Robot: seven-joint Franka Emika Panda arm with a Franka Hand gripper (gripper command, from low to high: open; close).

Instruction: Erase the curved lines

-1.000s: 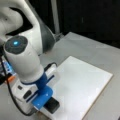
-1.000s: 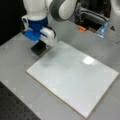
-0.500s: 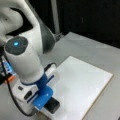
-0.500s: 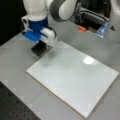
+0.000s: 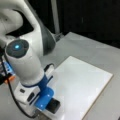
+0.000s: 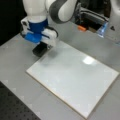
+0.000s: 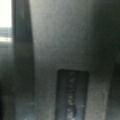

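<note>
- Both front views give us the gripper (image 5: 53, 106) (image 6: 40, 49) low at a corner of the white board (image 5: 82, 87) (image 6: 75, 75), clamped on a black eraser block (image 5: 53, 107) (image 6: 39, 50); the block sits at the board's edge on the grey tabletop (image 5: 82, 47) (image 6: 15, 60)
- we cannot make out the curve lines on the board beside the gripper
- wrist view gives us only a dark blurred surface

White board (image 6: 75, 75) flat on grey table (image 6: 15, 60), near left corner beside black eraser block (image 6: 39, 50). Small orange item (image 6: 81, 28) on far table, dark equipment (image 6: 92, 17) behind. Black perforated surface (image 6: 12, 107) at near left.
</note>
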